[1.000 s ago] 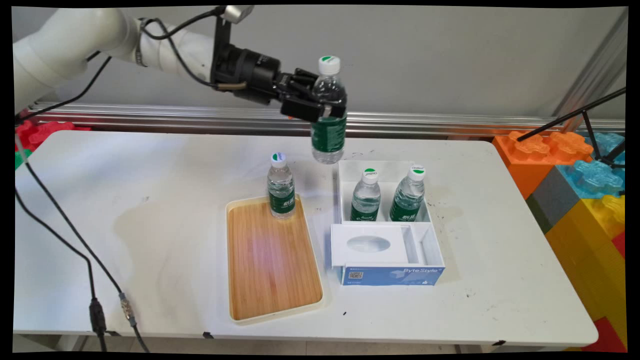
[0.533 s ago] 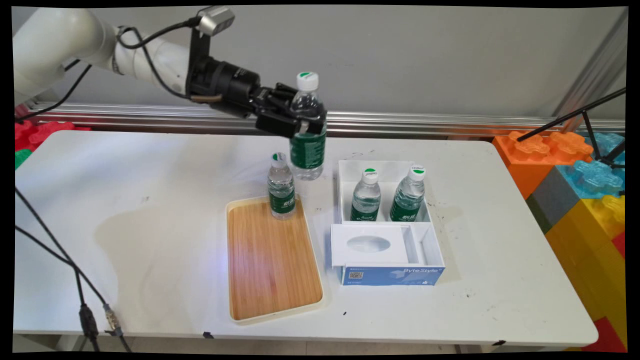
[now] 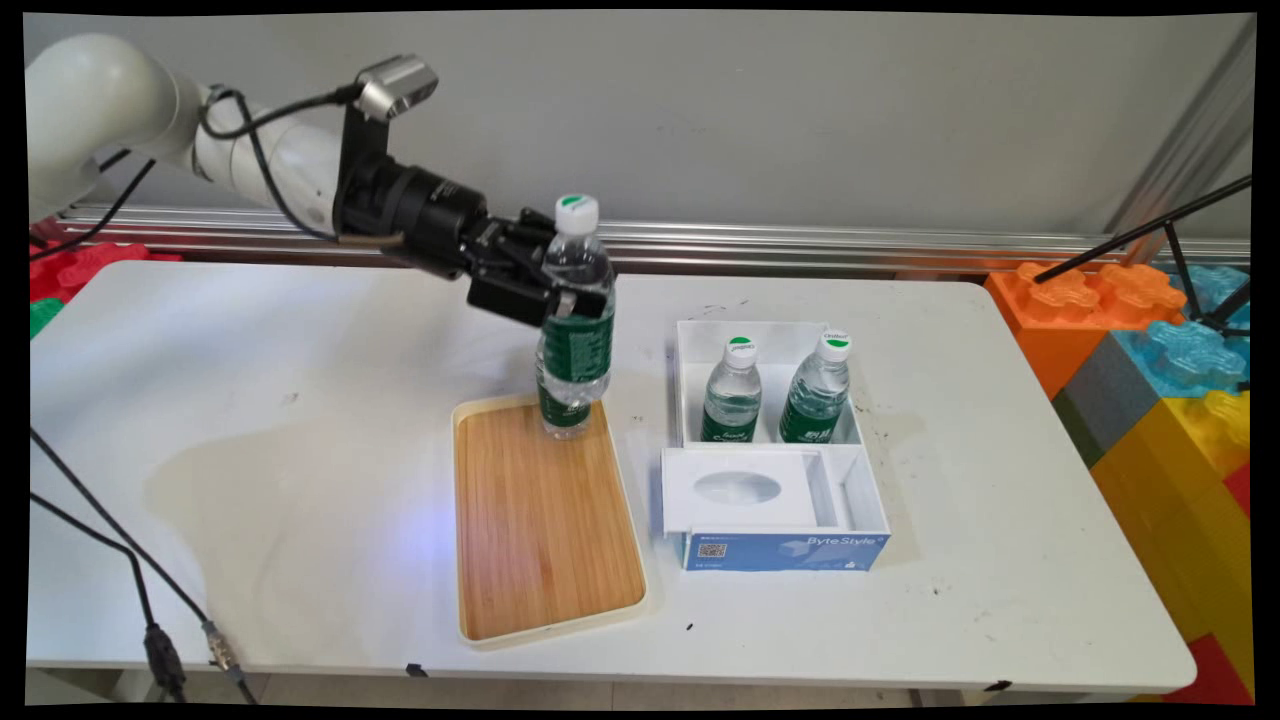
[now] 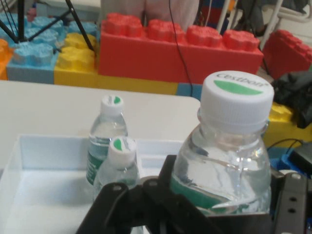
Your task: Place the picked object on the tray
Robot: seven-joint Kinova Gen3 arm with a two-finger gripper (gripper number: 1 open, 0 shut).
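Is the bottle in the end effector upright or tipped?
Upright. The held bottle has its cap directly above its base, gripped at the shoulder by the end effector, above the tray's far end.

White table point(image 3: 300, 350): wooden tray w/ cream rim point(image 3: 540, 540) nr front edge, center. 1 water bottle point(image 3: 562, 425) upright at tray's far right corner, mostly hidden. White box point(image 3: 770, 335) just right of tray, blue ByteStyle front point(image 3: 790, 550); 2 water bottles point(image 3: 731, 392) point(image 3: 817, 390) upright in its far compartment, green labels, white caps. Big toy bricks off table's right edge: orange point(image 3: 1060, 300), blue point(image 3: 1180, 350), yellow point(image 3: 1180, 480). Red bricks point(image 3: 80, 262) off far left corner. Aluminium rail point(image 3: 850, 250) behind far edge.
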